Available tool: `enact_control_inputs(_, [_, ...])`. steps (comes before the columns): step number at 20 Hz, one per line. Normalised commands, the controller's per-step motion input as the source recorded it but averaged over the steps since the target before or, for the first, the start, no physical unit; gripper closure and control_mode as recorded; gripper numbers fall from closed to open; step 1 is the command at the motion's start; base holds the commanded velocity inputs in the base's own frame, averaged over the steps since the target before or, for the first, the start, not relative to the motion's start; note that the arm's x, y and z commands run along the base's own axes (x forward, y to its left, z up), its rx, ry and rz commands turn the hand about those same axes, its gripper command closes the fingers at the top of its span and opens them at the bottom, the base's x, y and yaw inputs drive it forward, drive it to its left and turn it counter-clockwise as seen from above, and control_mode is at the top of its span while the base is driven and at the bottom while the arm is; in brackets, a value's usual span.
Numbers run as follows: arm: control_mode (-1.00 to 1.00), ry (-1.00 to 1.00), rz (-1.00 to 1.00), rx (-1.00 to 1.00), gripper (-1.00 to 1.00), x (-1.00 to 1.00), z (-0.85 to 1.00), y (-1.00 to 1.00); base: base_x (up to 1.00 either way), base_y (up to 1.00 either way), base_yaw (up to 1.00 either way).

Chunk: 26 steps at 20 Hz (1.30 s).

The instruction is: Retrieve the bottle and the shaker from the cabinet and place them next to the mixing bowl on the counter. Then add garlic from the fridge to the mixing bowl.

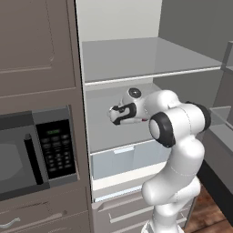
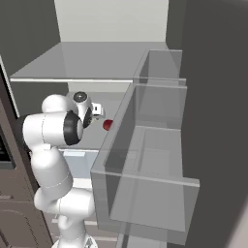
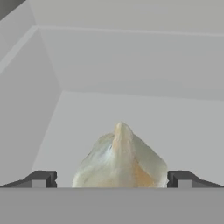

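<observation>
You're on the garlic step: the gripper (image 3: 112, 179) stands wide apart around the garlic (image 3: 120, 159) in the fridge (image 1: 136, 59) (nothing held yet). Close next.

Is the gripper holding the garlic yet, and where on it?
No. The gripper is open, its fingertips either side of the garlic on the fridge shelf.

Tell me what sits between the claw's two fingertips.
The garlic sits between the open claw's fingertips on the fridge shelf, as the hand view shows.
</observation>
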Motion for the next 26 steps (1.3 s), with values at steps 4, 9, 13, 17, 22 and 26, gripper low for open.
enact_control_inputs(4, [-1.00, 0.00, 0.00, 0.00, -1.00, 0.00, 0.00, 0.00, 0.00, 0.00, 0.00])
enact_control_inputs(9, [-1.00, 0.00, 0.00, 0.00, 1.00, 0.00, 0.00, 0.00, 0.00, 0.00, 0.00])
enact_control_inputs(13, [-1.00, 0.00, 0.00, 0.00, 1.00, 0.00, 0.00, 0.00, 0.00, 0.00, 0.00])
enact_control_inputs(17, [-1.00, 0.00, 0.00, 0.00, 1.00, -0.04, 0.00, 0.00, 0.00, 0.00, 0.00])
enact_control_inputs(22, [-1.00, -0.09, 0.00, 0.05, 1.00, -0.76, 0.10, 0.00, 0.00, 0.00, 0.00])
enact_control_inputs(26, [-1.00, -0.18, 0.00, 0.09, 1.00, -0.83, 0.45, 0.00, 0.00, 0.00, 0.00])
